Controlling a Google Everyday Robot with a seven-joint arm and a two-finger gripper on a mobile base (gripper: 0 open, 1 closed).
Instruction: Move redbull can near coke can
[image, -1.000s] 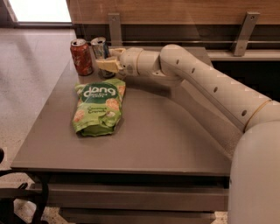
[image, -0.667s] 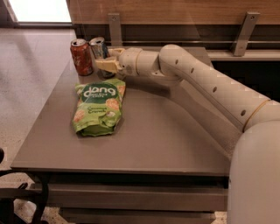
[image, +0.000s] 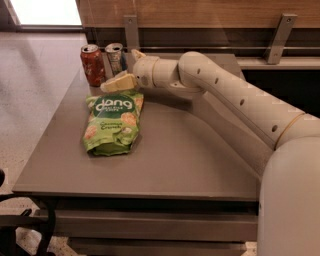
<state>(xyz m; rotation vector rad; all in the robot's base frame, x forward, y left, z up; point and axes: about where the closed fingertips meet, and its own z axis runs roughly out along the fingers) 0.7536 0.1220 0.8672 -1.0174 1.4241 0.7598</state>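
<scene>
The redbull can (image: 114, 56), slim and silver with blue markings, stands upright at the table's far left corner. The coke can (image: 92, 65), red-orange with a silver top, stands right beside it on the left, a small gap between them. My gripper (image: 120, 71) reaches in from the right at the redbull can. Its near finger (image: 118, 83) lies in front of the can's base and hides it. The far finger shows just right of the can. The jaws stand apart around the can, open.
A green Dang snack bag (image: 111, 123) lies flat on the grey table (image: 190, 160) just in front of the gripper. A wooden wall with metal brackets (image: 131, 30) runs behind the table. The table's left edge drops to the floor.
</scene>
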